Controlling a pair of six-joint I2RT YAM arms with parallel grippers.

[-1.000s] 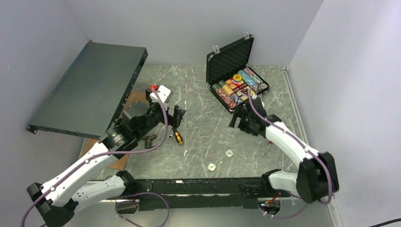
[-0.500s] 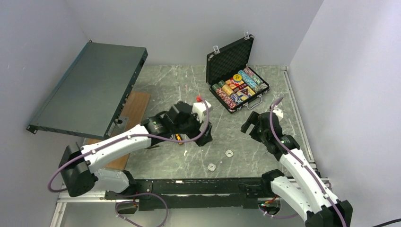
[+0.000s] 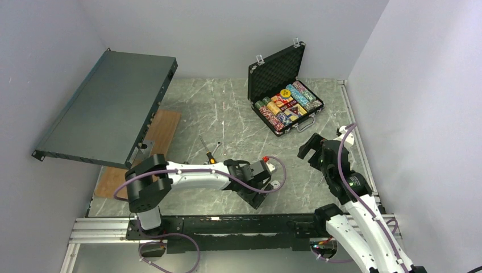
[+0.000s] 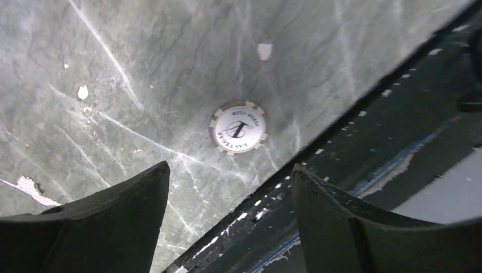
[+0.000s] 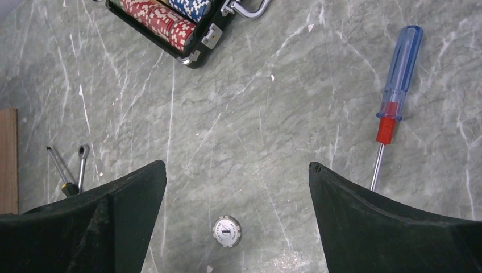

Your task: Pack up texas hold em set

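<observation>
Fingers [image 4: 108,227] of left gripper [image 4: 228,173]: spread apart, holding nothing. They hang over a white round poker chip with a notched grey rim [image 4: 239,131]. It lies flat on the grey marbled table [image 4: 142,68], just beside the black rail [image 4: 369,142] at the near edge.

Right gripper [image 5: 236,168]: likewise released, wide and empty, raised over the right side of the table. A second white chip [image 5: 227,231] lies flat in its view, with a blue-handled screwdriver [image 5: 401,62] off to one side.

Small black textured briefcase [image 3: 274,71]: open at the far right of the table, lid upright, rows of multicoloured chips [image 3: 287,105] seated inside.

Step in hand, as judged: gathering the stray chips, with the left arm lining up on the first. The next move calls for lowering until the fingertips straddle the chip. A thin disc on hard stone offers little edge to bite, so it may need sliding or tipping. Whether the fingertips already touch the table cannot be told from the wrist view.

Against one second ago:
- Left arm has swung from beside the large flat dark-grey metal panel [image 3: 108,102] to the near edge, and its jaws have narrowed somewhat.
- Right arm has drawn back from the case front toward its base.
- Yellow-handled screwdriver [image 3: 208,158] and wrench [image 5: 83,162] now lie in the open where the left arm was.
</observation>
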